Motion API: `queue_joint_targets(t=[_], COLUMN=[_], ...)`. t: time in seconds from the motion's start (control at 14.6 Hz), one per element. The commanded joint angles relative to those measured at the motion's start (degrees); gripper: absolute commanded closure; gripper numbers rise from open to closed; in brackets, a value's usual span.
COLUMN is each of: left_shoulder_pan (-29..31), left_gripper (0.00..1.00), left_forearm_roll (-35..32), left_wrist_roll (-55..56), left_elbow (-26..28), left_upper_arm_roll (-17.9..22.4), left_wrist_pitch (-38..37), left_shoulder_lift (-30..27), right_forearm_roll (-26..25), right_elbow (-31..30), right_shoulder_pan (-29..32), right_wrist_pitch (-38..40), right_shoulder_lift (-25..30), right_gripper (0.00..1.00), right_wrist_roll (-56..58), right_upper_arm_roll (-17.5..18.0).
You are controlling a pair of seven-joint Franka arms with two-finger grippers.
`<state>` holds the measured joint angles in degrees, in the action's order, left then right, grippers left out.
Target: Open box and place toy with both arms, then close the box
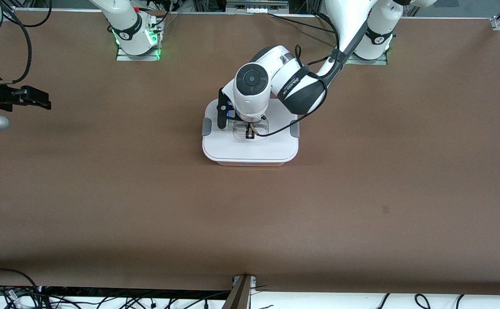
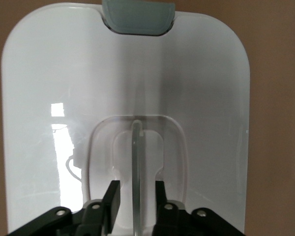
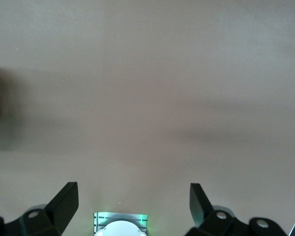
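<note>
White and flat, the lid point(image 1: 250, 148) sits closed on the box point(image 1: 250, 162) at mid-table, and the left gripper point(image 2: 136, 196) is down on it, its fingers point(image 2: 111, 199) parted a little on either side of the clear handle point(image 2: 136, 162), apparently not quite squeezing it. Well away from the box, toward the right arm's end of the table, the right gripper point(image 3: 132, 204) waits over bare tabletop point(image 1: 147, 206) with fingers spread wide.
</note>
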<state>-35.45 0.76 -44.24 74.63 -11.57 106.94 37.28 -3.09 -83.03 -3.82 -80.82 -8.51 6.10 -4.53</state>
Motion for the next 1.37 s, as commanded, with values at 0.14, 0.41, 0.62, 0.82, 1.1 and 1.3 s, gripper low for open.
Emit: queue_joint_targets(t=[0.14,0.41,0.62,0.82,1.1,1.3], left_shoulder_pan=[3.1,5.39,5.83,7.49,17.41,23.31], left_gripper=[0.0,0.0,0.0,0.0,0.0,0.0], left_forearm_roll=[-0.76,-3.47,-3.74,-3.13,-0.06,0.73], left_wrist_roll=[1.78,3.98,4.78,8.09,27.93,36.49], left_elbow=[-1.41,-6.51,-6.69,-4.36,11.56,22.62], left_upper_arm_roll=[1.46,5.23,10.41,14.3,13.77,13.6], left_wrist_pitch=[-9.71,-16.14,-20.08,-23.09,-13.71,-6.16], left_shoulder_lift=[-5.82,-7.83,-11.78,-18.35,-31.72,-38.66], right_forearm_roll=[0.98,1.07,0.98,0.98,0.9,0.9], right_elbow=[0.85,0.94,0.94,0.94,1.65,1.73], right_shoulder_pan=[0.31,1.19,1.19,1.1,1.19,1.19], right_wrist_pitch=[-0.39,-1.71,-1.71,-1.71,-1.62,-1.71], right_shoulder_lift=[-0.27,-0.45,-0.36,-0.36,-0.63,-0.71], right_gripper=[0.0,0.0,0.0,0.0,0.0,0.0], right_wrist_roll=[0.66,0.66,0.66,0.66,0.32,0.57], right_upper_arm_roll=[-0.74,-0.92,-0.92,-0.92,-0.83,-0.83])
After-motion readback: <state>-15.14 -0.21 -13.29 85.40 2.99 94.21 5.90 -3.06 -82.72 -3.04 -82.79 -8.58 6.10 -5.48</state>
